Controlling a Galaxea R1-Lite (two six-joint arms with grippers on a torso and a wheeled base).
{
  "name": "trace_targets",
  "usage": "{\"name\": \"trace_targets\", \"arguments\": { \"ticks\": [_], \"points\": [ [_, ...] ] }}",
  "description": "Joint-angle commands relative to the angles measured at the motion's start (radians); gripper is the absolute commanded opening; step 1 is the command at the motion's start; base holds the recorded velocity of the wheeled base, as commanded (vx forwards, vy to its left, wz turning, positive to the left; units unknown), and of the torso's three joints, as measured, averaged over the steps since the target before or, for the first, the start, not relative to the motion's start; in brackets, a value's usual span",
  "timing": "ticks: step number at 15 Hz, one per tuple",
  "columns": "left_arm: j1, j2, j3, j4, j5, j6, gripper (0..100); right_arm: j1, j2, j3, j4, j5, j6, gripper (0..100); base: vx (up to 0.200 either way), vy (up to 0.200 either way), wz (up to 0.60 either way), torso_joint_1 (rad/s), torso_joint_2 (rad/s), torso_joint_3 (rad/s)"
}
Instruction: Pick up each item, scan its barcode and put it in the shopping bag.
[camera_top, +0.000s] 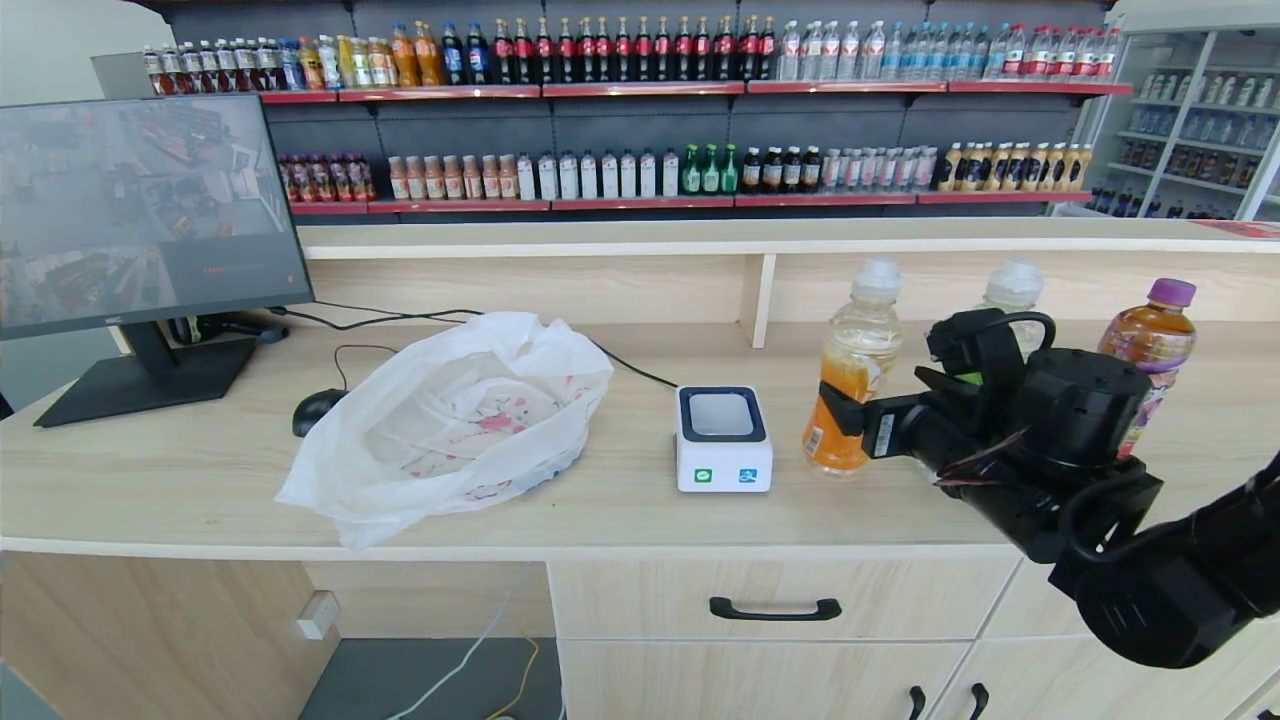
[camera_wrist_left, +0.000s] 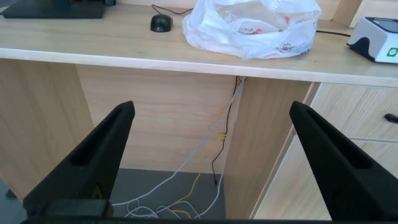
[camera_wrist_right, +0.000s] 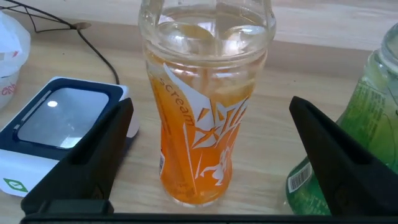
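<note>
My right gripper (camera_wrist_right: 214, 163) is spread wide around the orange bottle (camera_top: 850, 385), right of centre beside the scanner (camera_top: 722, 438), not yet squeezing; my left gripper (camera_wrist_left: 211, 155) hangs wide below the counter (camera_top: 200, 470). I judge nothing scanned: two more bottles (camera_top: 1150, 340) wait far right, the bag (camera_top: 450, 420) centre left, drink shelves (camera_top: 640, 90) along the top.

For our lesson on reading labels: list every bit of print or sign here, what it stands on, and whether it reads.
On the orange bottle: white brand lettering up the label, legible; fine print blurred.
On the green bottle: a barcode, digits too small.
On the scanner: two small icon signs, no words.
On the monitor: a red line, blurred.
On the shopping bag: pink print, unreadable.
</note>
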Motion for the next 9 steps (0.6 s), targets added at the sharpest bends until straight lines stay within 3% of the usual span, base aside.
{"name": "trace_targets", "arguments": {
  "ticks": [1,9],
  "points": [
    [0.000,0.000,0.001,0.000,0.000,0.000,100,0.002,0.022,-0.009,-0.008,-0.002,-0.002,100,0.000,0.000,0.00,0.000,0.00,0.000],
    [0.000,0.000,0.001,0.000,0.000,0.000,100,0.009,0.090,-0.095,-0.013,-0.002,-0.002,100,0.000,0.000,0.00,0.000,0.00,0.000]
  ]
}}
